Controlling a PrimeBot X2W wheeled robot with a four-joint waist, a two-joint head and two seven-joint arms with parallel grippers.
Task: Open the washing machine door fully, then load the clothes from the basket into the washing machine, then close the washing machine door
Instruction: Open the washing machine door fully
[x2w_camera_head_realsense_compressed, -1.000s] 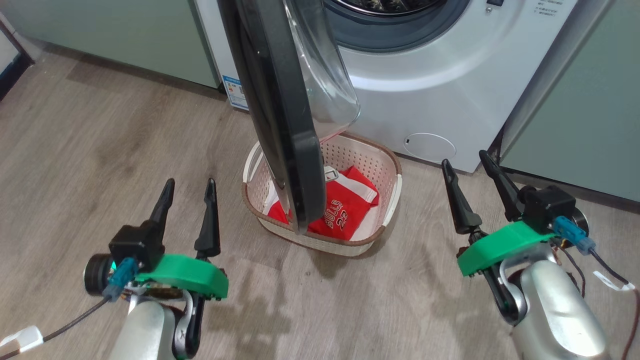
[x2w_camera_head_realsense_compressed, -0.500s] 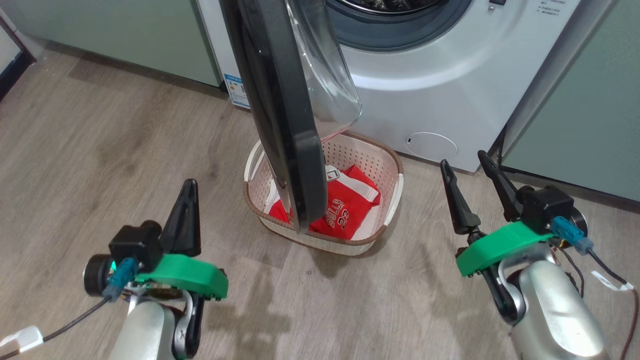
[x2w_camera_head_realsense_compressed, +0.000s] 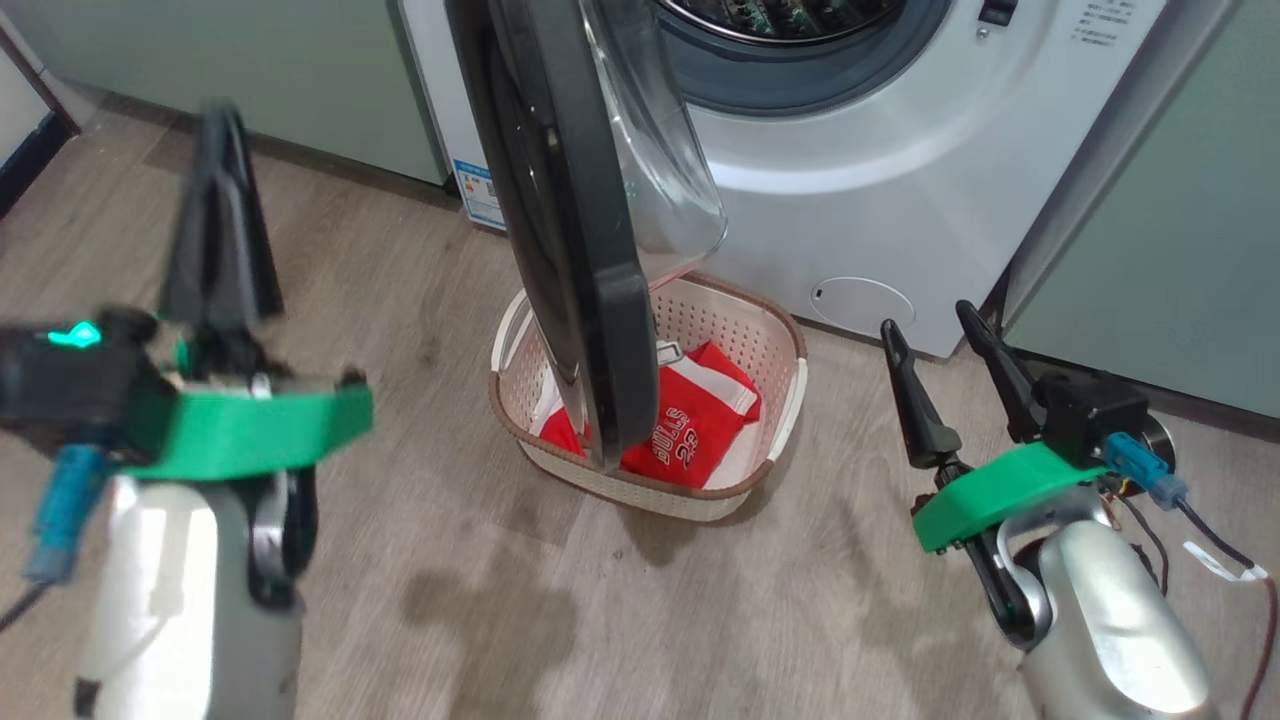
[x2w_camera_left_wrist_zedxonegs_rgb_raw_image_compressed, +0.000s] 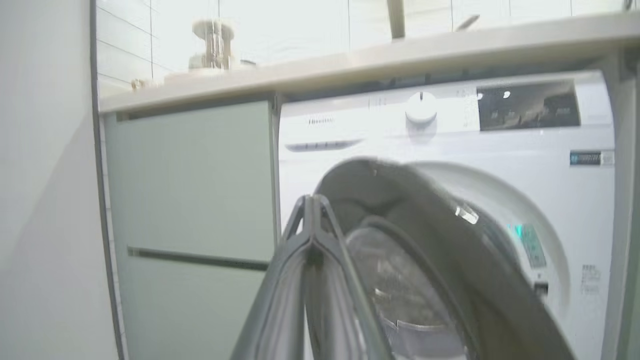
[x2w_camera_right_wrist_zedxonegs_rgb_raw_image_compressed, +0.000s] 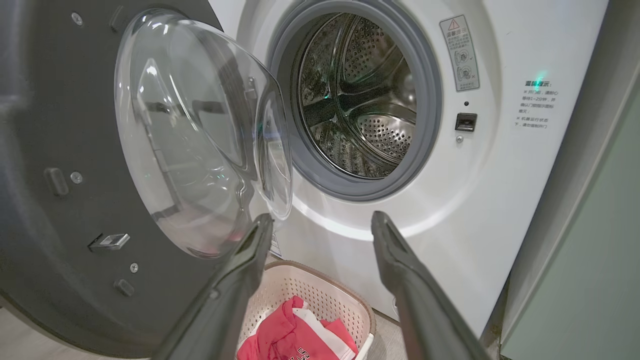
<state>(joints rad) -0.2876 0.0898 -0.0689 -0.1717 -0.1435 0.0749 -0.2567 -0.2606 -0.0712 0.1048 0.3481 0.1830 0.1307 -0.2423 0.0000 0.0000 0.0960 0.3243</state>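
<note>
Left gripper: held high, fingers pressed together, left of the half-open washing machine door, clear of it. Right gripper: low, fingers apart, empty.

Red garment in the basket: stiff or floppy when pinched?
Probably floppy: the garment lies creased in the basket, so it should drape. Likely light, being thin fabric. The door overhangs it, so trailing cloth might snag.

The washing machine door overhangs the basket, its right side open.
</note>
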